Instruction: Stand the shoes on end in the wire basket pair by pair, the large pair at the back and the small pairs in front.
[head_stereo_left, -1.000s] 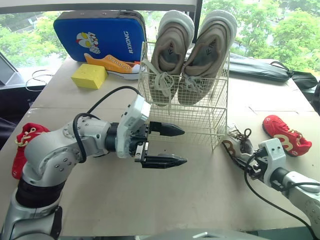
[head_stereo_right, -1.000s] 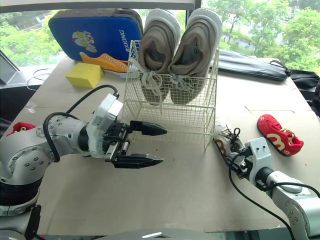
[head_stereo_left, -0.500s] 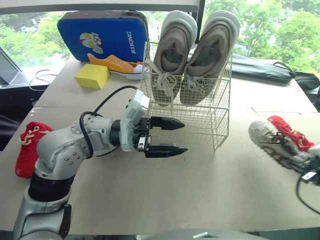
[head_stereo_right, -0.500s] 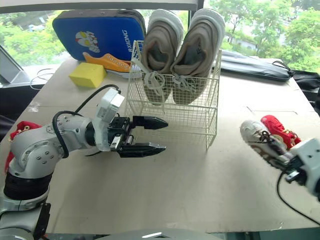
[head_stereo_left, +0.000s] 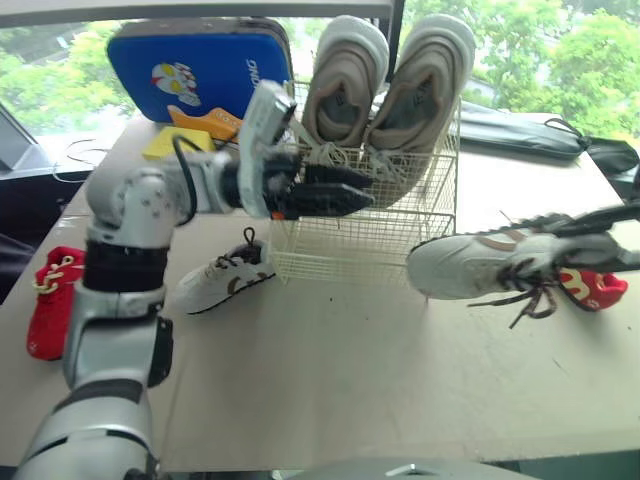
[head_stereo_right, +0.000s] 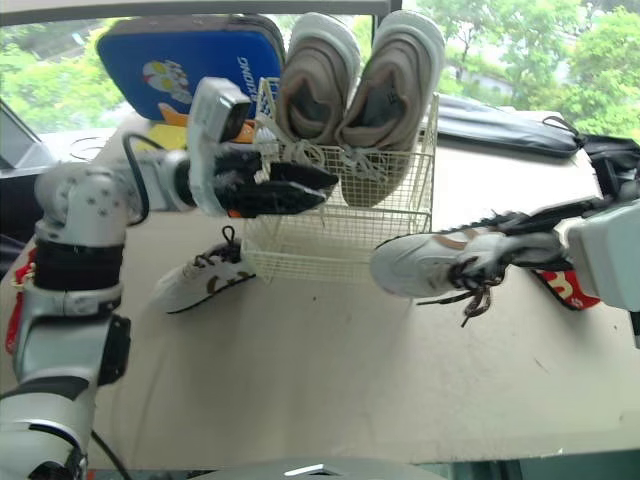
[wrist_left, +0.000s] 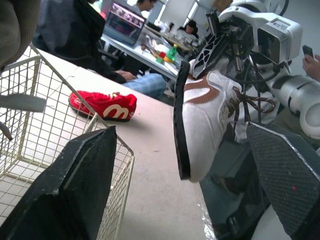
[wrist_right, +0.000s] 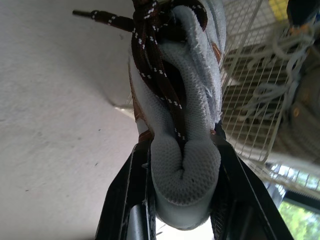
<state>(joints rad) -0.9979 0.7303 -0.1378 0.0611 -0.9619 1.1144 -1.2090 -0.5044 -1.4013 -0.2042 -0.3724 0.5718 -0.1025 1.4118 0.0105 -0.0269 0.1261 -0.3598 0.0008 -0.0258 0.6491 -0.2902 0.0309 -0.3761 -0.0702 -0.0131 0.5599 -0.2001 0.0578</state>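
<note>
The wire basket (head_stereo_left: 352, 262) stands mid-table with the large beige pair (head_stereo_left: 385, 92) on end at its back. My left gripper (head_stereo_left: 365, 190) hovers open over the basket's front section, holding nothing. To the right of the basket my right gripper (head_stereo_left: 582, 238) is shut on the heel of a white shoe with brown trim and dark laces (head_stereo_left: 478, 266), held in the air with its toe tilted down and toward the basket. Its mate (head_stereo_left: 225, 282) lies on the table left of the basket. One red shoe (head_stereo_left: 45, 300) lies far left, another (head_stereo_left: 592, 290) far right behind the held shoe.
An orange shoe (head_stereo_left: 205, 120) and a yellow sponge (head_stereo_left: 158, 145) sit at the back left before a blue case (head_stereo_left: 195, 65). A dark bag (head_stereo_left: 530, 130) lies at the back right. The front of the table is bare board.
My right gripper has lifted the white shoe off the table and carried it toward the basket. My left arm rose to the basket's front top, uncovering the second white shoe.
</note>
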